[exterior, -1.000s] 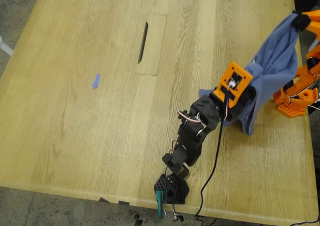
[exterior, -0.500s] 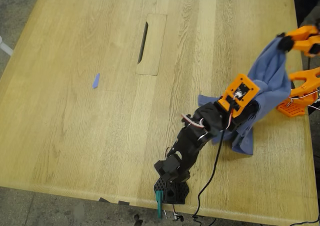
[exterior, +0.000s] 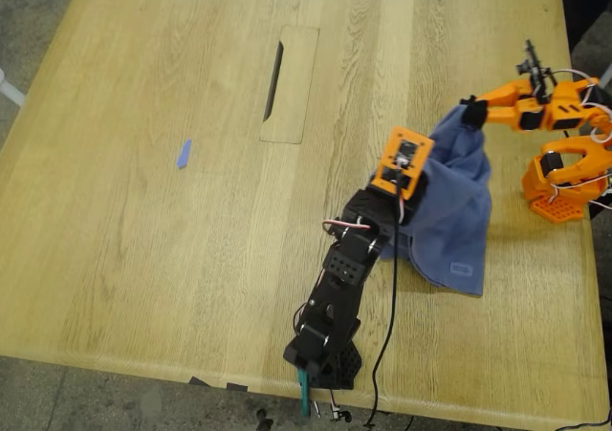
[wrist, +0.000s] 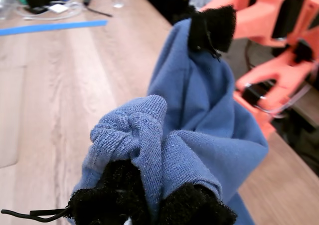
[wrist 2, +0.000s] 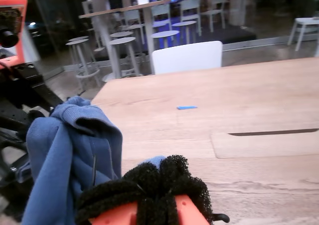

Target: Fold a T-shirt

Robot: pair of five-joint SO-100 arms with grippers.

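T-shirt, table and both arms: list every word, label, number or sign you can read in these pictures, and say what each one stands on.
No text can be read in any view.
The T-shirt bears a small pale label near its lower edge in the exterior view: too small to read.
The table and its blue tape scrap: no writing shows.
My first gripper and my second gripper: no markings show.

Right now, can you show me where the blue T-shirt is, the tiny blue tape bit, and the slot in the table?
T-shirt [exterior: 457, 223]: exterior view, on the hanging cloth between the two arms.
Blue tape scrap [exterior: 184, 154]: exterior view, on the scrap's middle.
Table slot [exterior: 273, 77]: exterior view, on the dark opening of the cable cover.
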